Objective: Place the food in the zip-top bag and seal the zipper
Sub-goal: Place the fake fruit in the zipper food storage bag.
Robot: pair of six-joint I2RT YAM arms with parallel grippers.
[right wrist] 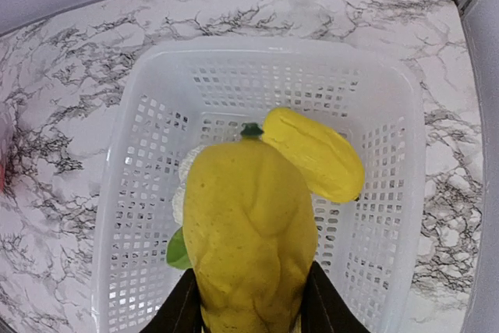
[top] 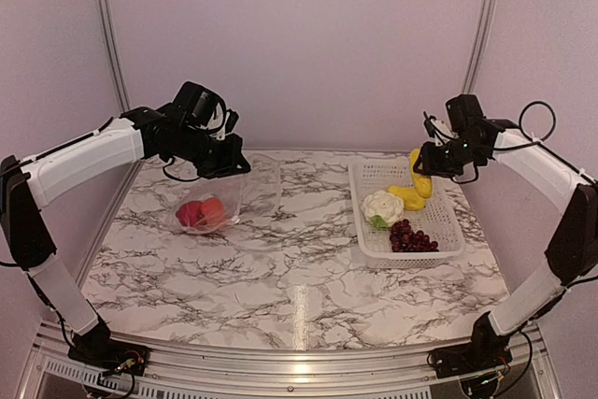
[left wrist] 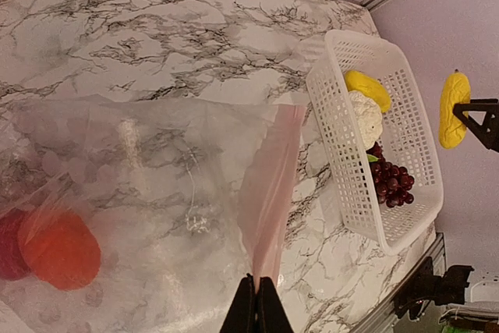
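Observation:
The clear zip-top bag (top: 207, 205) (left wrist: 156, 177) lies at the left of the table with a red pepper (top: 190, 214) and an orange fruit (top: 213, 210) (left wrist: 61, 249) inside. My left gripper (top: 234, 163) (left wrist: 257, 290) is shut on the bag's mouth edge, lifting the pinkish zipper (left wrist: 269, 185). My right gripper (top: 432, 167) (right wrist: 248, 309) is shut on a yellow piece (top: 420, 175) (right wrist: 249, 232), held above the basket. A second yellow piece (top: 406, 197) (right wrist: 312, 154), the cauliflower (top: 381, 206) (left wrist: 365, 117) and the grape bunch (top: 411, 236) (left wrist: 390, 181) lie in the basket.
The white lattice basket (top: 455, 231) (right wrist: 125, 193) (left wrist: 331, 142) stands at the right of the marble table. Metal frame posts and pale walls close in the back and sides.

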